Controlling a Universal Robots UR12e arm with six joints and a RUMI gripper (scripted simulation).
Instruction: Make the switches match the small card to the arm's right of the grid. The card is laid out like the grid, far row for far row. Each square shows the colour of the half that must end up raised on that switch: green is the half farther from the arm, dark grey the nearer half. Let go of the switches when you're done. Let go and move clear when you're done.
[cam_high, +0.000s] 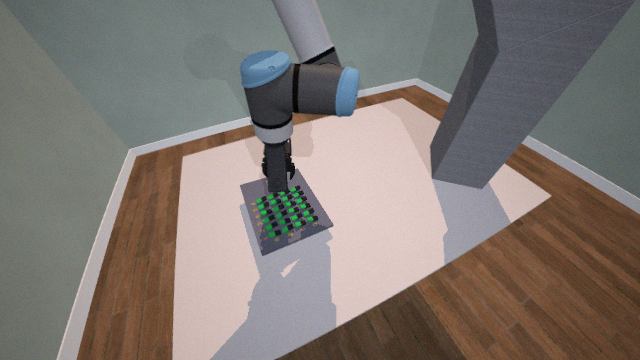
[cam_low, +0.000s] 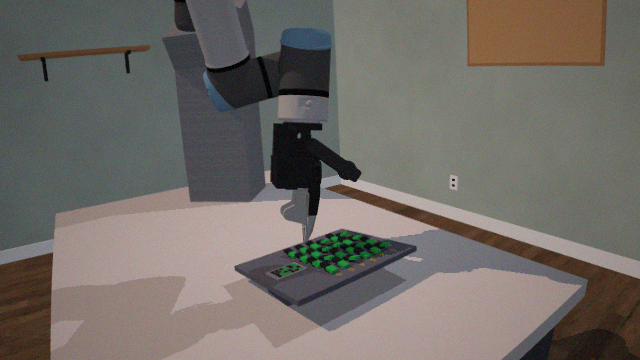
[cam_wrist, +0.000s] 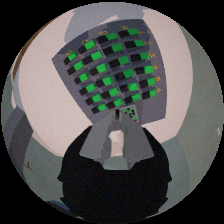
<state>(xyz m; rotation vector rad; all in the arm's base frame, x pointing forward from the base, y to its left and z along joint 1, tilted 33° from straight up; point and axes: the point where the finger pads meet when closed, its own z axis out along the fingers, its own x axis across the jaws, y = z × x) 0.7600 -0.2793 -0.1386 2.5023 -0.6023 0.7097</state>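
Note:
A grey panel (cam_low: 322, 269) lies on the table with a grid of rocker switches (cam_low: 340, 250), each half green and half dark grey. The grid also shows in the top view (cam_high: 285, 212) and in the wrist view (cam_wrist: 112, 70). The small card (cam_low: 286, 271) sits on the panel beside the grid; in the wrist view the card (cam_wrist: 129, 112) lies just past my fingertips. My gripper (cam_low: 305, 231) is shut and empty. It points straight down and hovers a little above the grid's edge row near the card. In the top view the gripper (cam_high: 276, 189) hides the card.
A tall grey pillar (cam_high: 500, 85) stands at the back of the table, behind the arm in the exterior view (cam_low: 215, 140). The panel sits near the middle of the pale table top, with wooden floor around the table.

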